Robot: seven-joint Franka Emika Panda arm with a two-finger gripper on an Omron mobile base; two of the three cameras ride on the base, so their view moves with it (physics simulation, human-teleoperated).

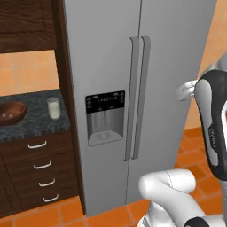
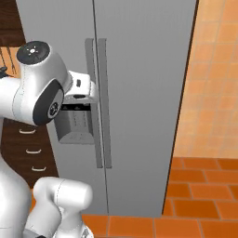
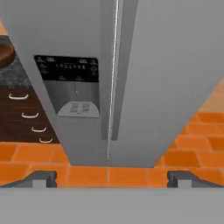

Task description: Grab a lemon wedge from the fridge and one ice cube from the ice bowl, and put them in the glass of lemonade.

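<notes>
At the far left of the left base view, the ice bowl [image 1: 11, 112] sat on the dark bench [image 1: 37, 119] near its left edge, with whitish ice cubes [image 1: 5, 115] inside it. The glass of lemonade [image 1: 53, 107] stood upright to its right, near the bench's right end beside the fridge [image 1: 168, 53]. Drawers [image 1: 42, 166] lay under the bench. Both fridge doors were shut, the handles [image 1: 137, 97] meeting at the middle and the black dispenser panel [image 1: 105, 103] on the left door. In the hand view the fingers [image 3: 112, 179] stood spread fully wide, empty, touching nothing, facing the fridge above the orange floor [image 3: 183, 153].
</notes>
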